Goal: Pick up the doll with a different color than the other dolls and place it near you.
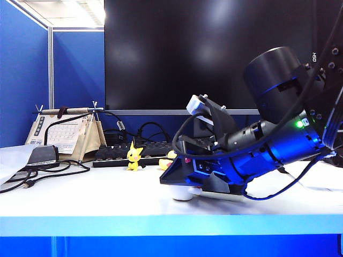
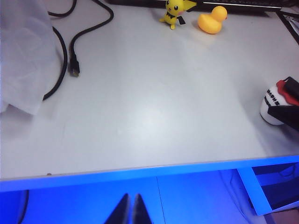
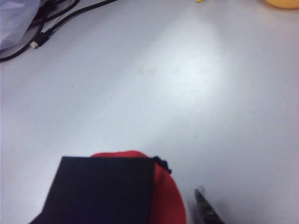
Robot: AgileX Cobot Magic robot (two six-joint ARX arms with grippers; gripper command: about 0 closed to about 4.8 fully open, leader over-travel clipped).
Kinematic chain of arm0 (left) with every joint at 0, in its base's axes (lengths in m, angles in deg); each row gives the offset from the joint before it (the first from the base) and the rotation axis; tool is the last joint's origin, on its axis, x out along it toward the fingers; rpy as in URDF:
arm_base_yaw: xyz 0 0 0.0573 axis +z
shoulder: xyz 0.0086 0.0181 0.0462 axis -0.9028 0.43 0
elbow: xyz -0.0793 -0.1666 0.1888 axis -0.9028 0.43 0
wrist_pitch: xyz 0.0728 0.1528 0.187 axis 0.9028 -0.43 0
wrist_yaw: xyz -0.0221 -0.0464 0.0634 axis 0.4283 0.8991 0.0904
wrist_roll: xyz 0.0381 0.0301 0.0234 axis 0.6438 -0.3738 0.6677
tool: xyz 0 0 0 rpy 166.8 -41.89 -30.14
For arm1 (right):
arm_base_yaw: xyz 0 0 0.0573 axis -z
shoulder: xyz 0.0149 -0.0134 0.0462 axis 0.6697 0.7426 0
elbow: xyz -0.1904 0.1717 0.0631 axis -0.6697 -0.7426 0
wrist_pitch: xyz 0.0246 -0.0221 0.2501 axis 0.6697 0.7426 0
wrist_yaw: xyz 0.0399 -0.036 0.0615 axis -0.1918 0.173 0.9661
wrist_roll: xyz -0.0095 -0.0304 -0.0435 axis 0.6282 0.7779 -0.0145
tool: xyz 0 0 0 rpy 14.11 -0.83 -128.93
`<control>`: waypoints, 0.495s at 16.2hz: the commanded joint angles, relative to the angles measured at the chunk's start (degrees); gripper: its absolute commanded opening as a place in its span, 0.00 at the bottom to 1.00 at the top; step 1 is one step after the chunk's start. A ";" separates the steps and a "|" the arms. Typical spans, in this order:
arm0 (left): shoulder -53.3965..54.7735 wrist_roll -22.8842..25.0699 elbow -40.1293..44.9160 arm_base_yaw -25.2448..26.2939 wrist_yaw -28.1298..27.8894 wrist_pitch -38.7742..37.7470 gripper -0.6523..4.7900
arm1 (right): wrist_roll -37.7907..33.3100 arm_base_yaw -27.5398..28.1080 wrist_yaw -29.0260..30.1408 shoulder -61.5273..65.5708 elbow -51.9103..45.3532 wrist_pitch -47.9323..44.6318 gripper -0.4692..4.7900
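Right gripper (image 3: 154, 205) has the white doll (image 2: 276, 105) clamped between its fingers, low over the table (image 2: 149, 116), near the middle of the front edge. In the exterior view the doll's white base (image 1: 183, 193) looks touching or just off the surface; can't tell which.

My read: we're at the placing step, doll already brought to the near side. Next move calls for settling it flat, then opening the fingers and lifting straight off so it doesn't tip.

Left gripper (image 2: 130, 210) hangs off the front edge, fingertips pressed together, holding nothing.

Other dolls sit at the back edge, well apart from the carried one: pointy-eared yellow figure (image 2: 175, 11) and rubber duck (image 2: 212, 19) just beside it, close to the keyboard (image 1: 115, 155).

Materials: doll is a smooth round white body, red frill, looks like hard glossy plastic. Duck looks soft and rounded. Table is smooth, matte white with some glare. Black cable (image 2: 70, 51) loops near the back left corner.
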 commanded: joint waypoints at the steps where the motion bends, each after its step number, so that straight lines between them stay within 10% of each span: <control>1: -0.02 -0.13 -0.04 0.00 0.20 0.07 0.16 | -0.31 -0.11 0.81 0.09 0.02 0.20 0.48; 8: -0.02 -0.13 -0.04 0.00 0.22 0.07 0.16 | -0.31 -0.11 2.05 0.09 0.02 0.09 1.00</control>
